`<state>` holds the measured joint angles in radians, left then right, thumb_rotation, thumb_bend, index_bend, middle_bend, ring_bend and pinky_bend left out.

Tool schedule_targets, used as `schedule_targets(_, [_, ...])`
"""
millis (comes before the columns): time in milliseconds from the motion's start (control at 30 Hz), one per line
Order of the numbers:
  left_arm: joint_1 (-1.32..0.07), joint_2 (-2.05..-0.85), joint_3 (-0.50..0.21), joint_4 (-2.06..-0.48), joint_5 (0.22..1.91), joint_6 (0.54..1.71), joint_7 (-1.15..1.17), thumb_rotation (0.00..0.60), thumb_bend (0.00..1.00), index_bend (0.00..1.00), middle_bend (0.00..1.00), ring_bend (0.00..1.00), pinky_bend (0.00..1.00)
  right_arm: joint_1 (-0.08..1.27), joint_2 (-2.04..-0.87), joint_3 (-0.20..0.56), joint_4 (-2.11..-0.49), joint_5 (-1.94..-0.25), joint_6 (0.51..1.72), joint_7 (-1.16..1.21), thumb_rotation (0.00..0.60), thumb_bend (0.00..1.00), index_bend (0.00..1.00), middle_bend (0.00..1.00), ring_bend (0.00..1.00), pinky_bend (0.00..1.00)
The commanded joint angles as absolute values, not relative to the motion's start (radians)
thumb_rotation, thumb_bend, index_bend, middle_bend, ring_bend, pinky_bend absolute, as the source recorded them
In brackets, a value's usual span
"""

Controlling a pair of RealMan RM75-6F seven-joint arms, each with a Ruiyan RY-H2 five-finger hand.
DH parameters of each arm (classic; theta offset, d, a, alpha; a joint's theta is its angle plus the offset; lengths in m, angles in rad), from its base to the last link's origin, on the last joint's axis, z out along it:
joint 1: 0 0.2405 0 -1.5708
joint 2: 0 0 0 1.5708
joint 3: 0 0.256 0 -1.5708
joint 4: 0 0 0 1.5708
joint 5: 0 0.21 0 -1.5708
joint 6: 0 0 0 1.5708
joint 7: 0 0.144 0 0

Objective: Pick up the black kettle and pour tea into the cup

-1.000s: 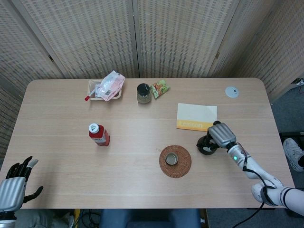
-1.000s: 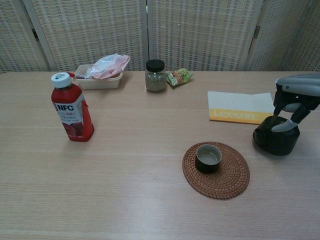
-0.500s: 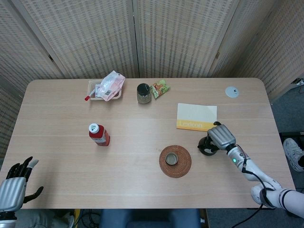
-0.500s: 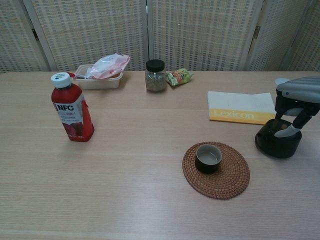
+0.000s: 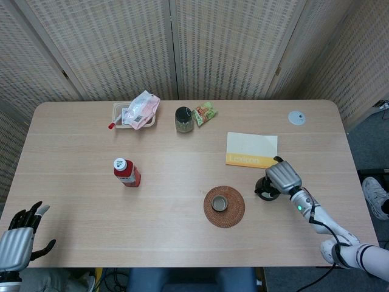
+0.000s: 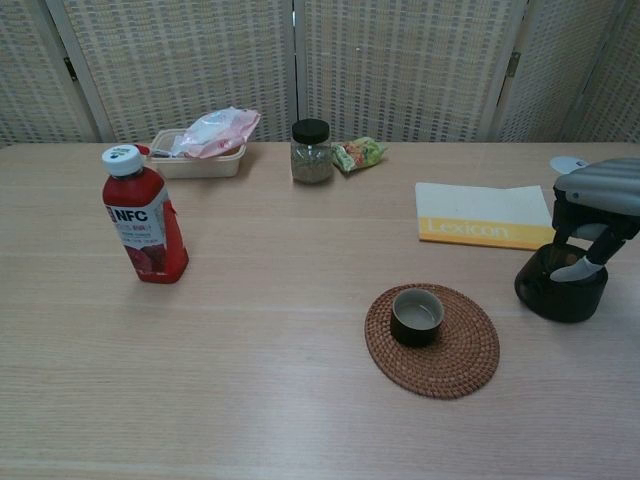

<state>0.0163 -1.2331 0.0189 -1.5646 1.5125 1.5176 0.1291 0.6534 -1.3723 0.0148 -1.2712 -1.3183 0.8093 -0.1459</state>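
The pale wooden surface (image 5: pixel 182 164) carries everything. On it, right of centre, lies a round woven brown coaster (image 6: pixel 432 339) with a small dark ceramic cup (image 6: pixel 417 315) standing on it. Further right sits the squat black kettle (image 6: pixel 560 291) — the right hand (image 6: pixel 592 205) covers its top, fingers (image 6: pixel 573 268) curled down onto it (whether they truly grasp it, I cannot tell). The left hand (image 5: pixel 17 242) hangs at the near-left corner, fingers spread, grasping nothing.

The right hand (image 6: pixel 597 205) sits over the black kettle (image 6: pixel 560 290), fingers reaching down onto it (the grip itself is unclear). The cup (image 6: pixel 417 315) stands on a woven mat (image 6: pixel 470 358), left of the kettle.
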Motion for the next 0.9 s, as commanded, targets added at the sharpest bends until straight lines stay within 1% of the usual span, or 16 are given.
schedule_targets(33, [0.017,-1.233,0.019,-1.563,1.513,1.518,0.127,0.600,0.22,0.14,0.06,0.16,0.09,0.651,-1.377,0.013,-1.272,-1.312,0.807,-0.166,0.414,0.00,0.94,0.86,0.74,0.16])
schedule_targets(167, [0.018,-1.233,0.020,-1.561,1.512,1.519,0.124,0.600,0.22,0.14,0.06,0.16,0.09,0.650,-1.381,0.013,-1.274,-1.303,0.803,-0.190,0.416,0.00,0.92,0.85,0.73,0.16])
schedule_targets(233, [0.019,-1.233,0.020,-1.560,1.512,1.520,0.122,0.600,0.22,0.14,0.06,0.16,0.09,0.649,-1.380,0.014,-1.278,-1.298,0.804,-0.206,0.416,0.00,0.89,0.83,0.71,0.16])
schedule_targets(367, [0.020,-1.232,0.019,-1.558,1.512,1.522,0.119,0.600,0.22,0.14,0.06,0.16,0.09,0.647,-1.376,0.019,-1.288,-1.288,0.812,-0.235,0.414,0.00,0.79,0.76,0.65,0.16])
schedule_targets(533, [0.020,-1.231,0.019,-1.558,1.513,1.524,0.116,0.600,0.22,0.14,0.06,0.16,0.09,0.643,-1.365,0.026,-1.313,-1.277,0.825,-0.258,0.415,0.00,0.65,0.63,0.52,0.15])
schedule_targets(667, [0.019,-1.231,0.018,-1.557,1.514,1.524,0.115,0.600,0.22,0.14,0.06,0.16,0.09,0.640,-1.357,0.032,-1.331,-1.272,0.835,-0.266,0.416,0.00,0.55,0.53,0.43,0.15])
schedule_targets(833, [0.019,-1.228,0.017,-1.559,1.517,1.527,0.114,0.600,0.22,0.14,0.06,0.16,0.09,0.632,-1.342,0.041,-1.364,-1.273,0.862,-0.271,0.416,0.00,0.36,0.35,0.26,0.09])
schedule_targets(900, [0.019,-1.227,0.017,-1.560,1.518,1.528,0.114,0.600,0.22,0.14,0.06,0.16,0.09,0.626,-1.335,0.045,-1.379,-1.272,0.876,-0.271,0.415,0.00,0.25,0.25,0.16,0.04])
